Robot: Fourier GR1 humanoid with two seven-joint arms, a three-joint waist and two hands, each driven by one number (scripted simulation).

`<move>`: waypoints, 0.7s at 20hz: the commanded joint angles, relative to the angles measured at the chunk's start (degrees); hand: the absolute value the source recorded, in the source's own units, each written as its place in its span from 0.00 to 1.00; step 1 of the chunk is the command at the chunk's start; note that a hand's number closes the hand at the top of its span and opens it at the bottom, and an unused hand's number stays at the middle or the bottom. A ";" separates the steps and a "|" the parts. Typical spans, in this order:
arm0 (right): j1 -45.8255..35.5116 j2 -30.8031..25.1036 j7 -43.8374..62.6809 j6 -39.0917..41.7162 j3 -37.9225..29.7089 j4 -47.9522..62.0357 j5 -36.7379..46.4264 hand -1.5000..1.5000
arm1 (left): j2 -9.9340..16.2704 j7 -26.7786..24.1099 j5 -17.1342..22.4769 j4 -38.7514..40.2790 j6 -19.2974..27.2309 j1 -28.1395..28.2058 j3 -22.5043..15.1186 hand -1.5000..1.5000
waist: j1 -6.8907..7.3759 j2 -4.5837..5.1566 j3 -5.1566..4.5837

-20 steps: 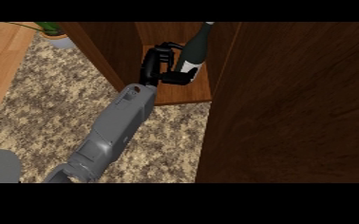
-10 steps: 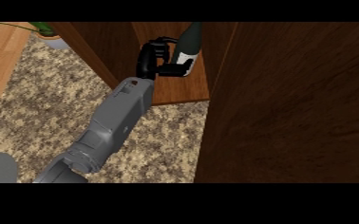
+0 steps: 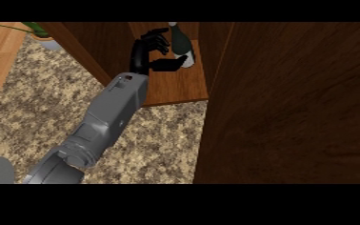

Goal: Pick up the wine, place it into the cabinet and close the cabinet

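Open wooden door [image 3: 281,105] filling the right side, speckled rug [image 3: 42,105] below, potted plant [image 3: 38,31] far left. Inside the cabinet [image 3: 175,83], wine [image 3: 181,45] standing on the shelf. Left hand [image 3: 151,52] just beside it, fingers spread and released, thumb near the base.

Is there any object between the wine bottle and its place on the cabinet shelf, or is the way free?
Nothing visible stands in the way. The wine bottle is already inside the cabinet, over the wooden shelf, with the left hand right beside it. The open cabinet door hangs to the right, away from the bottle.
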 commanded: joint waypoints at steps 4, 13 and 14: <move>2.95 -1.61 1.10 1.42 0.98 -7.96 -2.67 0.00 | 2.46 -2.48 -1.92 2.83 3.19 -1.53 -0.64 0.00 | -0.80 0.19 -0.01; 2.85 -1.86 0.51 1.99 -0.29 -7.76 -3.74 0.00 | 3.37 -3.77 -0.45 2.88 0.56 -1.84 1.38 0.00 | -0.35 0.45 -0.12; 2.20 0.36 -1.17 1.44 2.14 -5.89 -2.16 0.00 | 3.40 -2.87 -1.24 2.81 0.03 -3.98 0.66 0.00 | -0.63 0.38 -0.11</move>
